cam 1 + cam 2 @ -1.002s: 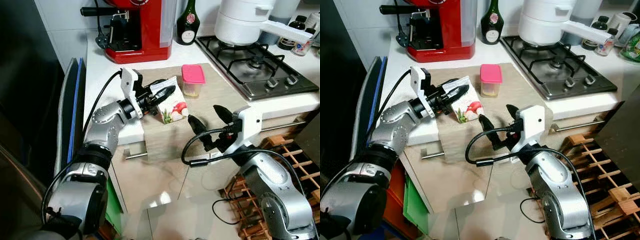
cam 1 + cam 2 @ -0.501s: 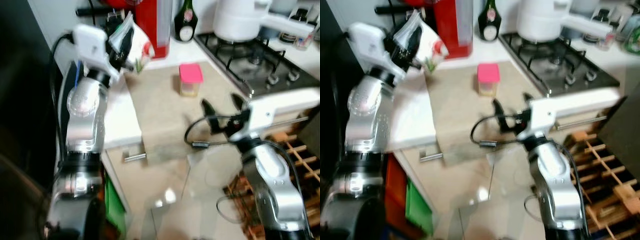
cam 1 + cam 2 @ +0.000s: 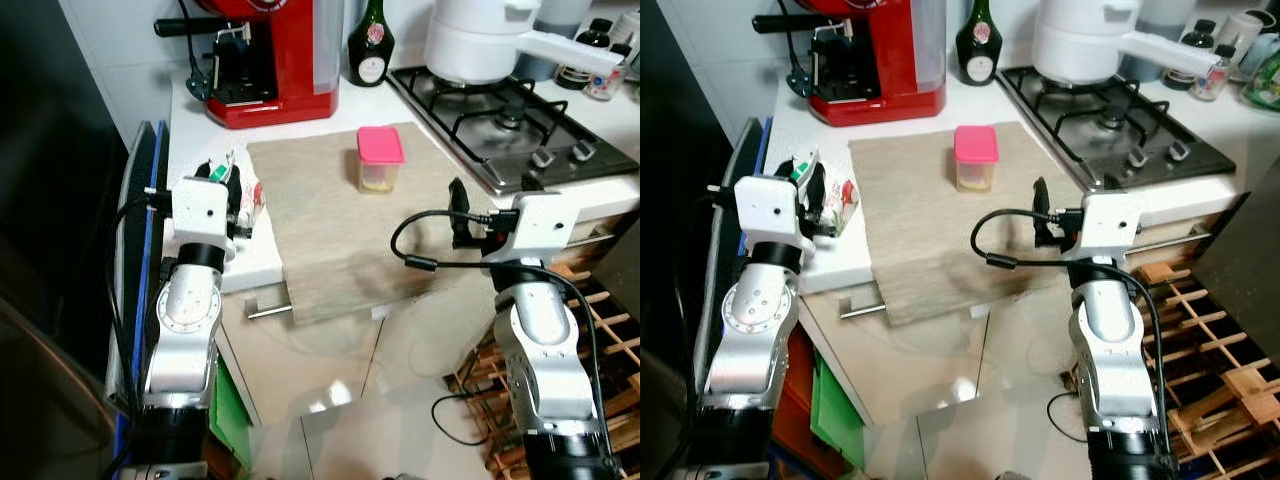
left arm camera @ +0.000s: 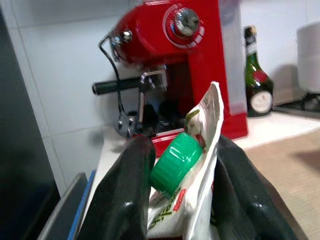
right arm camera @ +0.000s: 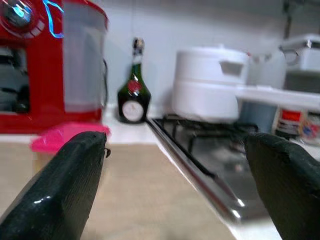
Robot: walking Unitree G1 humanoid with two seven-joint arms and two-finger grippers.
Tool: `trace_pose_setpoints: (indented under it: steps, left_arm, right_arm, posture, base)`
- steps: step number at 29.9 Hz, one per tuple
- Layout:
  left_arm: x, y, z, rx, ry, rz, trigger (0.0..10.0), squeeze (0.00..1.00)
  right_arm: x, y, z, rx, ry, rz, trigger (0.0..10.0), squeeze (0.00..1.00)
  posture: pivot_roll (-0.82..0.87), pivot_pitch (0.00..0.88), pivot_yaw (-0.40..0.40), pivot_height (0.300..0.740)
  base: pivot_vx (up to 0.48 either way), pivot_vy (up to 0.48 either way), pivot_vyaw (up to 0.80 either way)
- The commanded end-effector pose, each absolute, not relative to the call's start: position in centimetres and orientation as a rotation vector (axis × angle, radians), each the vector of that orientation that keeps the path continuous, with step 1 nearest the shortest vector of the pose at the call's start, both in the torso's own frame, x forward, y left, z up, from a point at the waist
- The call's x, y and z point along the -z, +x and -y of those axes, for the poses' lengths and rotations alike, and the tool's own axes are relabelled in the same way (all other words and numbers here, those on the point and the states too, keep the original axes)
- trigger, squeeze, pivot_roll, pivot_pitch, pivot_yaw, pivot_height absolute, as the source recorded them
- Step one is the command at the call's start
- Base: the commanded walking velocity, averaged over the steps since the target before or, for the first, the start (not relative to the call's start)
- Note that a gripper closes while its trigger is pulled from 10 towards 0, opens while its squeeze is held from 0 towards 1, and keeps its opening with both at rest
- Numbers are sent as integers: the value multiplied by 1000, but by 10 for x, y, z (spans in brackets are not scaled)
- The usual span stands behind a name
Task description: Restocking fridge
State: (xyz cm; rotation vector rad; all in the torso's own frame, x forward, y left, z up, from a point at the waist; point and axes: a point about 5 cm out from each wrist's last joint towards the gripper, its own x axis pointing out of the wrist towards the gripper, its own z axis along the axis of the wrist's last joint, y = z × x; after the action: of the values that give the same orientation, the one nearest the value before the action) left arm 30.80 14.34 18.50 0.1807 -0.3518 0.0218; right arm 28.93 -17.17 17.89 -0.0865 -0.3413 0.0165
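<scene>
Since a second ago the left gripper (image 4: 175, 200) has drawn back from the beige mat (image 3: 340, 215) and now points forward, about level, at the white surface's (image 3: 195, 135) left edge, jaws clamped on the white pouch (image 4: 197, 165) with its green cap (image 4: 174, 162). Pouch and gripper sit just in front of the red coffee machine (image 3: 275, 60). Over on the right, the right gripper (image 5: 185, 185) hangs by the mat's right edge near the hob (image 3: 510, 125), jaws wide apart and holding nothing. A pink-lidded tub (image 3: 379, 158) rests on the mat between the two arms.
</scene>
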Motion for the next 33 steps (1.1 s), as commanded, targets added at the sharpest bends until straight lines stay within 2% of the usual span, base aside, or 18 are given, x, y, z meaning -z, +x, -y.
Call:
trace_pose_setpoints:
  steps: [1,8,33]
  left_arm:
    - [-190,310,-141,-44,170,360,10000,0]
    - [-194,316,-138,-54,182,360,10000,0]
    - [-194,318,-134,-53,153,340,10000,0]
  right_arm:
    - [-178,291,168,-31,-94,350,10000,0]
    - [-172,291,158,-70,-73,337,10000,0]
    - [-165,290,157,-99,-65,311,10000,0]
  posture:
    - [-46,0,32,740]
    - [-47,0,34,740]
    - [-57,0,36,740]
  base:
    - [0,0,0]
    - [-197,-175,0]
    - [-356,-322,0]
